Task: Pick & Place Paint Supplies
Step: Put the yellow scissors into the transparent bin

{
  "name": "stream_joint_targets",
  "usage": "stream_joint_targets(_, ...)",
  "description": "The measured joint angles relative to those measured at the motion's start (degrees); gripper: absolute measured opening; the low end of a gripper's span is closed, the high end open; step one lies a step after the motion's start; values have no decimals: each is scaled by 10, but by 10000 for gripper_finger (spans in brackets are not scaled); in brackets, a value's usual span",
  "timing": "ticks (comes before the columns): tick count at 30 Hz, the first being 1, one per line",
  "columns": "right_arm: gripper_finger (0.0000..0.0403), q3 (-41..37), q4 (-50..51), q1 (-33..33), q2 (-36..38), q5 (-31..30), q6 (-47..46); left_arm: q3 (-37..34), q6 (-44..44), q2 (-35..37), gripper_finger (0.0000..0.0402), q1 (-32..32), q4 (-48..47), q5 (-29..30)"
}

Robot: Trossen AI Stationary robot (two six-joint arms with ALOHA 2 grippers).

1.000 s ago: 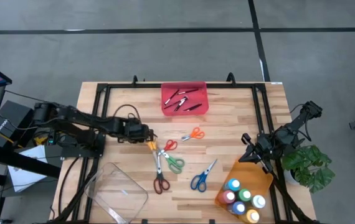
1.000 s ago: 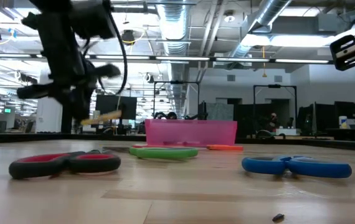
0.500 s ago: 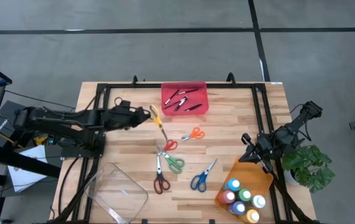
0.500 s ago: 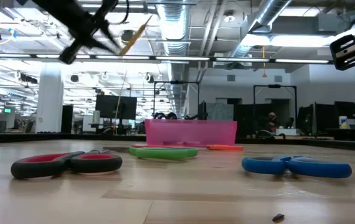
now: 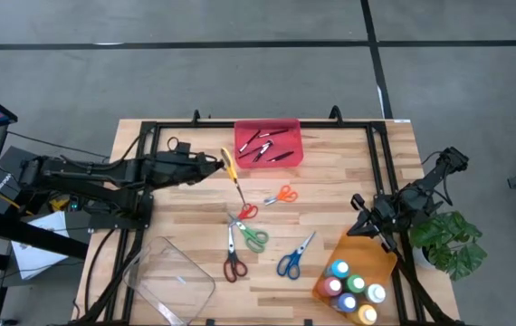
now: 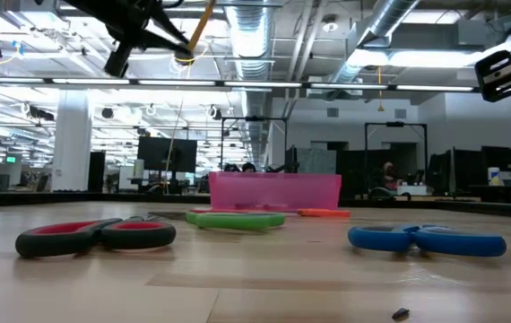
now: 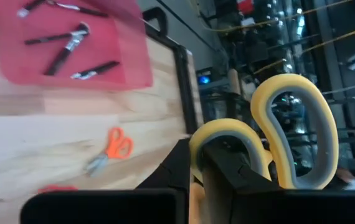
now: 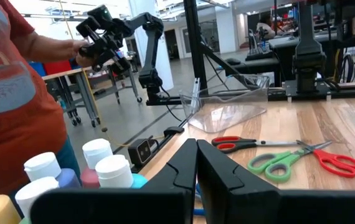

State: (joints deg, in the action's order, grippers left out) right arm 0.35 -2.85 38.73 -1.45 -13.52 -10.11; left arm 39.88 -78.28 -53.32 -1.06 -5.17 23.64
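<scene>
The left end effector (image 5: pixel 215 164) hangs in the air over the wooden counter (image 5: pixel 186 195), just off the near-left corner of the shallow red plastic tray (image 5: pixel 269 143). Its fingers are clamped on the handles of a pair of yellow-handled scissors (image 5: pixel 231 169), whose blades slant down toward the counter's middle without touching it. In the left wrist view the yellow loops (image 7: pixel 293 134) stand up between the dark fingers.

The red tray sits against the counter's far edge and holds several thin dark sticks (image 5: pixel 260 145). Nearer than the tray, well clear of every edge, lie small orange-handled scissors (image 5: pixel 281 195), red-handled scissors (image 5: pixel 243 213), green-handled scissors (image 5: pixel 253 238), dark-red-handled scissors (image 5: pixel 233 264) and blue-handled scissors (image 5: pixel 291 258). Bare wood lies between them and the tray.

A clear plastic tray (image 5: pixel 169 279) overhangs the near-left corner. An orange tray (image 5: pixel 356 272) of white-capped paint bottles (image 5: pixel 353 288) sits at the near-right corner, far from the red tray. The right end effector (image 5: pixel 368 226), fingers closed on nothing, waits at the orange tray's far side.
</scene>
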Motion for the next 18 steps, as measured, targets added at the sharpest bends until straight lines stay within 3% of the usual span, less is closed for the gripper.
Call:
stream_joint_targets(6, 8, 0, 0, 0, 0, 0, 0, 0, 21, 0, 14, 0, 89, -78)
stream_joint_targets(14, 8, 0, 0, 0, 0, 0, 0, 0, 102, 1, 15, 24, 233, -331)
stream_joint_targets(18, 8, 0, 0, 0, 0, 0, 0, 0, 114, 0, 15, 55, 232, -359)
